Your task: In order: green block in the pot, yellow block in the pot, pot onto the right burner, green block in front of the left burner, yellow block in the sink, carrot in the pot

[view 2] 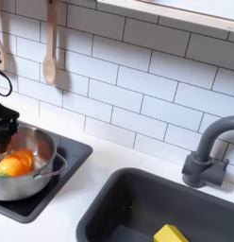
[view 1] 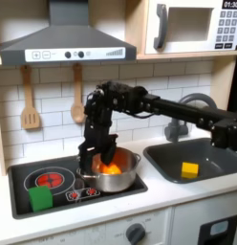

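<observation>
Now | fingers (view 1: 103, 153) grip unclear, over carrot (view 2: 12, 165) | carrot in pot (view 2: 39, 146)

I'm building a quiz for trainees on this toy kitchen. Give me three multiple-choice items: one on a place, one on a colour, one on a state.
1. Where is the small yellow cube?
A. In the dark sink
B. On the left burner
C. In the steel pot

2. What colour is the block in front of the left burner?
A. Red
B. Green
C. Blue

3. What does the round shiny steel pot hold?
A. Nothing
B. Water
C. The orange toy carrot

Answers:
1 A: the cube lies on the sink floor in both exterior views.
2 B: the green cube sits at the stove's front edge.
3 C: orange shows inside the pot, under the end effector.
</observation>
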Controlling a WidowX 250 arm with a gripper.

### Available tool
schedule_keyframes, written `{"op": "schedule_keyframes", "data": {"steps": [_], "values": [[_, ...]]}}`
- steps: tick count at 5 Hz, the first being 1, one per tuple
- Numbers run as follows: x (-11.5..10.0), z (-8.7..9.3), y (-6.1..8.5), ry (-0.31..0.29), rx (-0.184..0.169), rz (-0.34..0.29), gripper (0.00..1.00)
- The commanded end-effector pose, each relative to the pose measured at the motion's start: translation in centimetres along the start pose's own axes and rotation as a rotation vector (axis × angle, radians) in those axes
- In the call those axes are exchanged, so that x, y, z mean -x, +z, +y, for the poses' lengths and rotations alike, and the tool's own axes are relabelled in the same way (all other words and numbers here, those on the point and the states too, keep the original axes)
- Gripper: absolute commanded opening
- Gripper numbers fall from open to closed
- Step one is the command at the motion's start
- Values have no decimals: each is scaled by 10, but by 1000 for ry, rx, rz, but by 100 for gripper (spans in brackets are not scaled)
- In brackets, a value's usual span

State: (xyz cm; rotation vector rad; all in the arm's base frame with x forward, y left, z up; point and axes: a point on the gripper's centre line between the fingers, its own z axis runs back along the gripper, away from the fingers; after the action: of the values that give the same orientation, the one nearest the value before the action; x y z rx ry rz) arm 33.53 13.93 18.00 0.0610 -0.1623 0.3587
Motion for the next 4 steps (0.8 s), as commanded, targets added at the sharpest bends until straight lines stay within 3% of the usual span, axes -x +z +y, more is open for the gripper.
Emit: {"op": "schedule_keyframes", "data": {"steps": [1, 3, 4], "values": [[8, 0, -11, -3, -1, 25, 100], [14, 0, -16, -13, 0, 44, 100], [12, -2, -11, -13, 0, 33, 100]]}}
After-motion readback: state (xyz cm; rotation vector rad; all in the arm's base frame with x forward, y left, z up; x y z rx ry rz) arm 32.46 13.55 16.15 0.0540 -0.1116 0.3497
